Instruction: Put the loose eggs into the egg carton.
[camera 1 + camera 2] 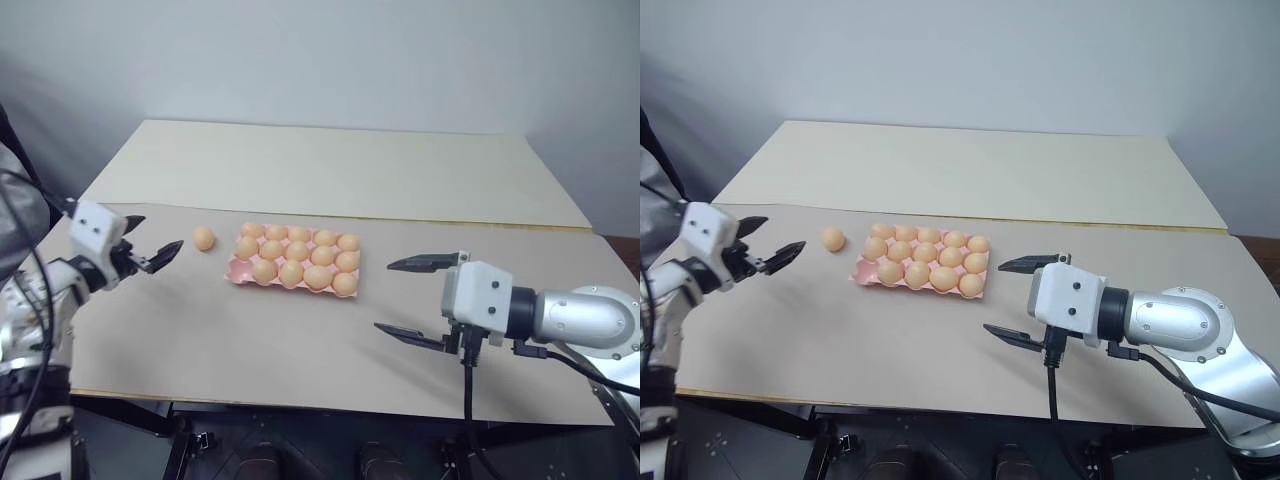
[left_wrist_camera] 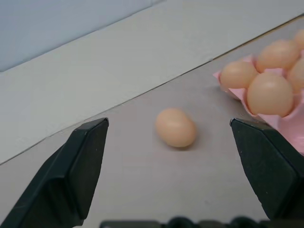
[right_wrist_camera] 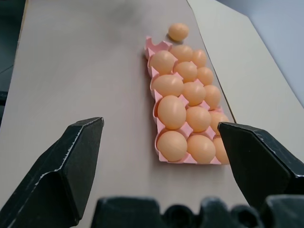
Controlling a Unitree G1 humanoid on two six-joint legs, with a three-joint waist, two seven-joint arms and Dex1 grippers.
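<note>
One egg [image 1: 204,237] lies on the table [image 1: 330,170] beside the nearly full carton [image 1: 240,271].
Left gripper [image 1: 150,243] and right gripper [image 1: 418,299] both spread wide, empty.

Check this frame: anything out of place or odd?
One loose egg lies on the table just off the egg carton, on its left end. One corner cup nearest it looks empty. Nothing spilled or damaged.

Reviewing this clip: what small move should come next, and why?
Probably ease the open left gripper forward around the loose egg: it lies on the table just ahead of the fingers, and the egg carton has one empty corner cup nearest it.
</note>
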